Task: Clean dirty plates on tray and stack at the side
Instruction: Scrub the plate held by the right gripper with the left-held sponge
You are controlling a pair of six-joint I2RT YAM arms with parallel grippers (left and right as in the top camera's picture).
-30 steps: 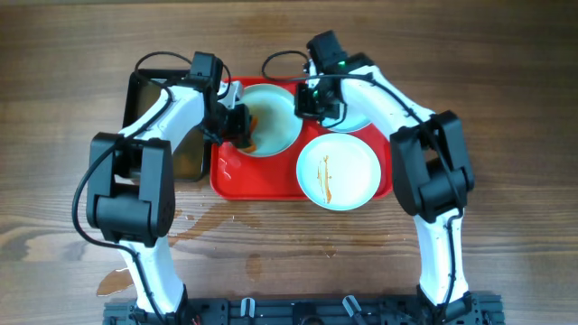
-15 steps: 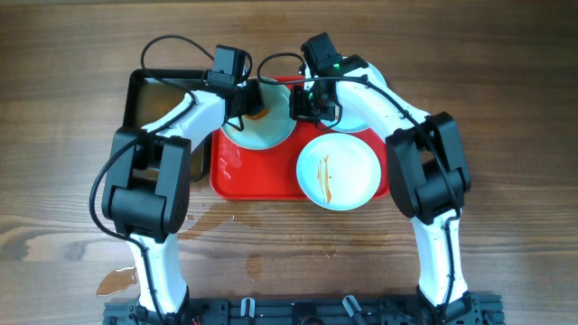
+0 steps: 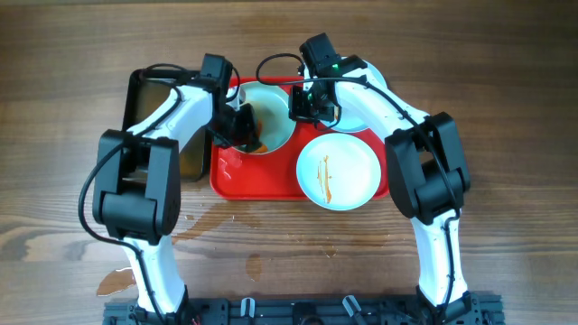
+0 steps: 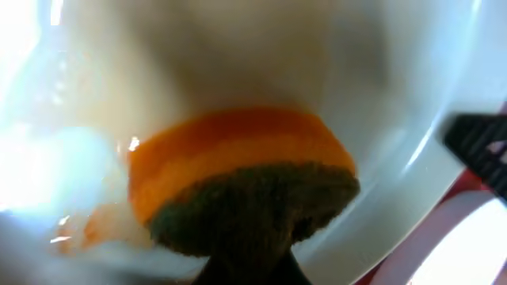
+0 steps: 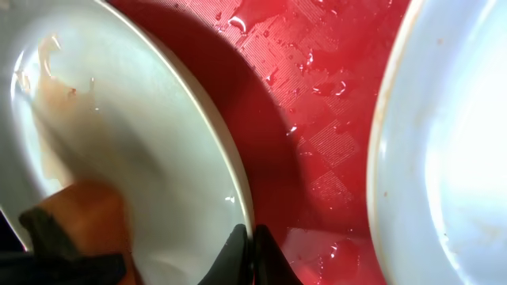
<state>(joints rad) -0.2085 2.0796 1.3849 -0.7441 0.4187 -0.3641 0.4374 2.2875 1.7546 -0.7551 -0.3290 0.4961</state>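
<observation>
The red tray holds three pale plates. My right gripper is shut on the rim of the far-left plate and holds it tilted; the pinch on that plate shows in the right wrist view. My left gripper is shut on an orange and green sponge, pressed against the plate's wet inside. The sponge also shows in the right wrist view. A second plate with brown-orange smears lies at the near right. A third plate lies partly under my right arm.
A black pan of brownish liquid stands left of the tray, partly under my left arm. Water puddles lie on the wooden table in front of the tray and near the front left. The tray floor is wet.
My left gripper has swept the sponge from the plate's near-left side to its far edge and back again. My right gripper has kept its hold on the rim.
</observation>
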